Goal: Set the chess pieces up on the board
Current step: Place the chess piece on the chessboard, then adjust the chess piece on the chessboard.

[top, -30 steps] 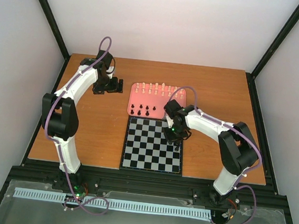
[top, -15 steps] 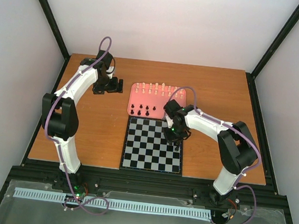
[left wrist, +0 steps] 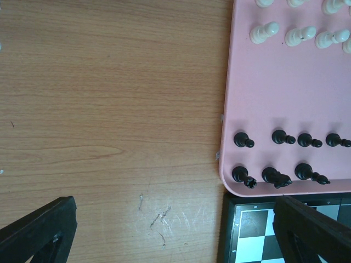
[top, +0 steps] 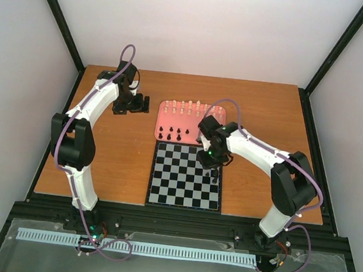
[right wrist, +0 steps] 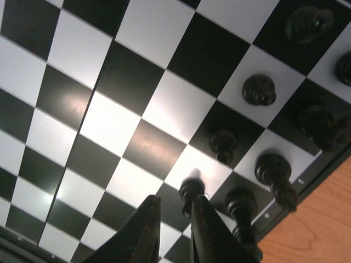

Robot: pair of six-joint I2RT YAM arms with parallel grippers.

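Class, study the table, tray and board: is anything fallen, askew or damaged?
Only pale scratches scuffing the wooden table, beside the corner where the board meets the pink tray. None of the chess pieces on tray or board looks toppled.

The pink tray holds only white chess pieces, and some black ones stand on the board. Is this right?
Not quite: the pink tray holds black pieces too, besides the white pieces. The left wrist view shows it. The rest is right.
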